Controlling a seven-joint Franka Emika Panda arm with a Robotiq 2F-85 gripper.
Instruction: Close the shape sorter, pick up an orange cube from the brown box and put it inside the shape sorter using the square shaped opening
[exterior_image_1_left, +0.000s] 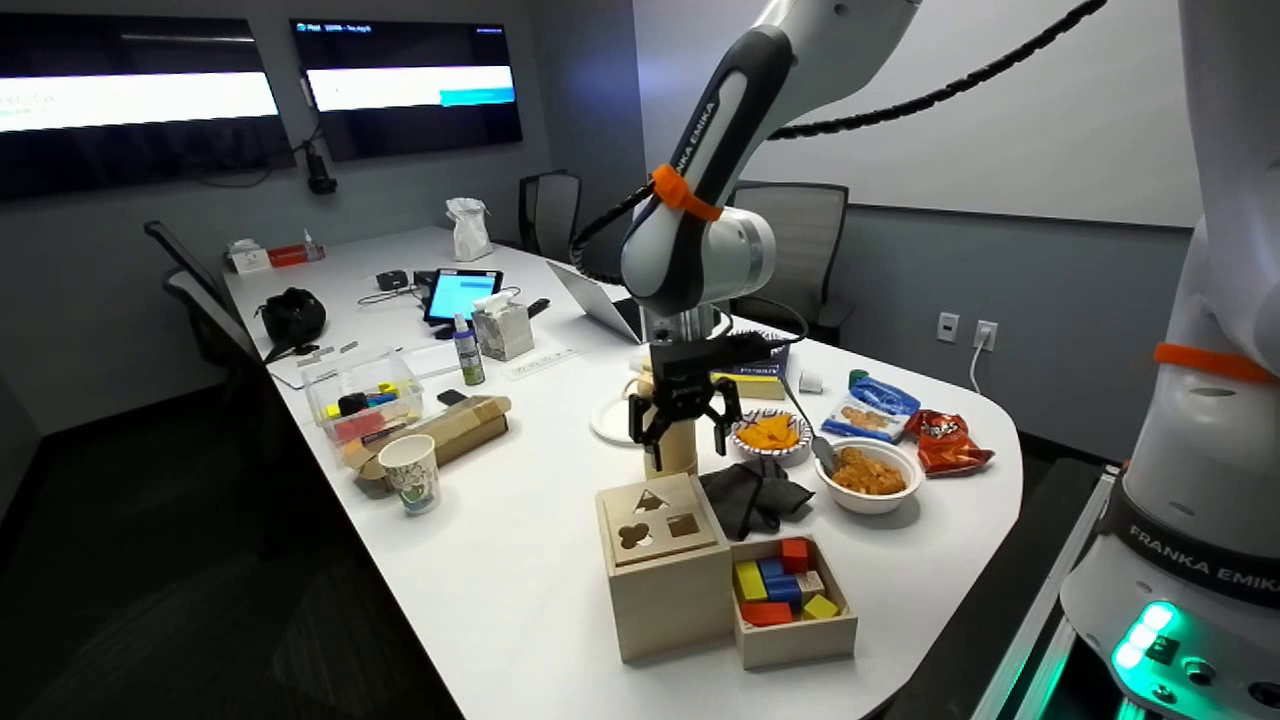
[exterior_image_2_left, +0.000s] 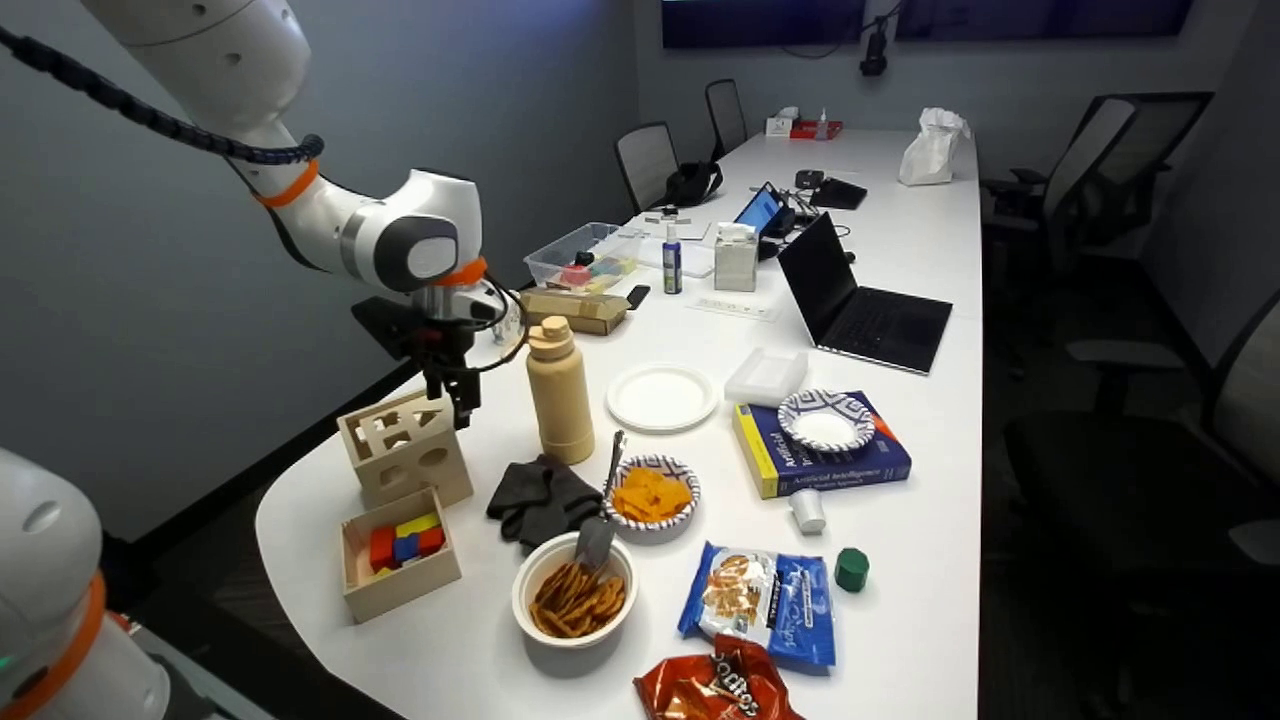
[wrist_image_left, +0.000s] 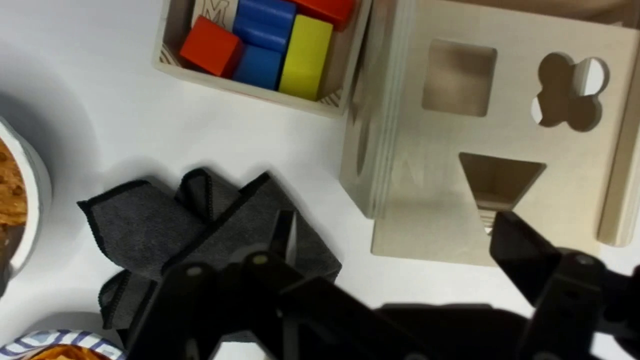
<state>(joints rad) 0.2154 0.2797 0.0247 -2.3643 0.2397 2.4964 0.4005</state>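
Most of the job seems not done yet: the lid (wrist_image_left: 510, 136) of the wooden shape sorter (exterior_image_1_left: 675, 610) pokes out past one edge, so it looks only part closed. The gripper (exterior_image_1_left: 689, 456) hangs near it with its fingers (wrist_image_left: 522, 255) apart, holding nothing. An orange-red cube (wrist_image_left: 210, 46) sits in the little wooden box (exterior_image_1_left: 800, 645) beside the sorter, waiting to go through the square hole (wrist_image_left: 459, 78).

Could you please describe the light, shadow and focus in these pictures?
Wrist view: a soft shadow lies beside the white bowl, and the claw looks dark and soft-edged; in an exterior view, a wall screen glares white and base lights glow green.
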